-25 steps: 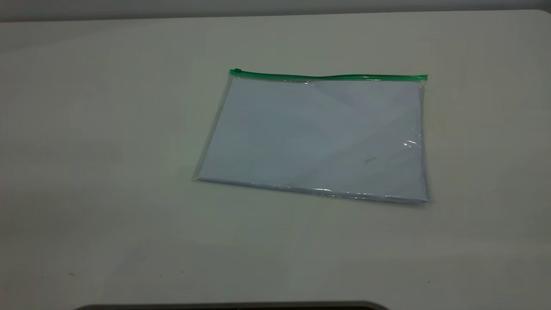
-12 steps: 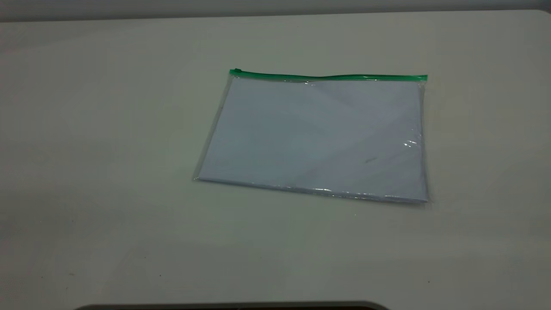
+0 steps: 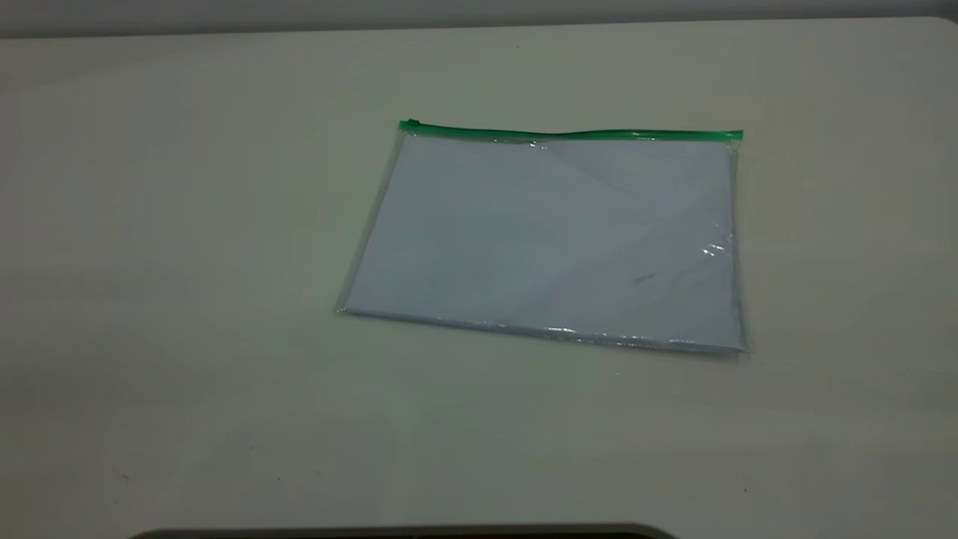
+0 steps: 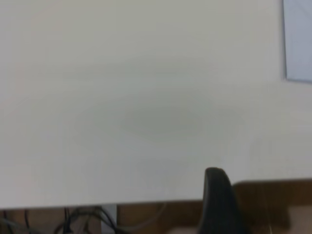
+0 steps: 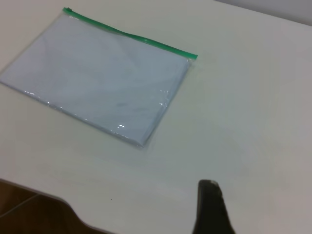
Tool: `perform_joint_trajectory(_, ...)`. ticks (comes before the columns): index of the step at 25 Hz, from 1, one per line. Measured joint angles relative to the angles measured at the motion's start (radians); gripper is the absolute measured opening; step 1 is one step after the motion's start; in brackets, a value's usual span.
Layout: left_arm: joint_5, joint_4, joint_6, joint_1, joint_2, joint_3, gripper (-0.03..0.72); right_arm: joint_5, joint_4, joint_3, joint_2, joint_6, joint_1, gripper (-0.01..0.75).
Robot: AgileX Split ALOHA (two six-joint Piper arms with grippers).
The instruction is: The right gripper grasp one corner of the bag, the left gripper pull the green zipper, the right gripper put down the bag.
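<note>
Desk (image 3: 187, 262): pale surface that carries everything; its near edge shows in both wrist views.
Bag (image 3: 550, 239): lies flat on the desk, right of centre in the exterior view, white sheets showing through the clear, glossy plastic; nothing touches it. One corner of it shows in the left wrist view (image 4: 298, 41).
Green zipper (image 3: 572, 134): runs along the bag's far long edge, its slider tab at the left end.
Right gripper (image 5: 210, 209): only one dark finger in view, over the desk's near part, well apart from the bag; cannot tell how the fingers stand.
Left gripper (image 4: 218, 202): only one dark finger in view, at the desk's near edge, well apart from the bag; finger spread cannot be told.
</note>
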Motion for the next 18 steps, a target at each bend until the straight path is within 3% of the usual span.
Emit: perform_joint_trajectory(18, 0.005, 0.043, -0.033, 0.0, -0.053, 0.0, 0.519, 0.0, 0.0, 0.0, 0.0, 0.0, 0.0, 0.437)
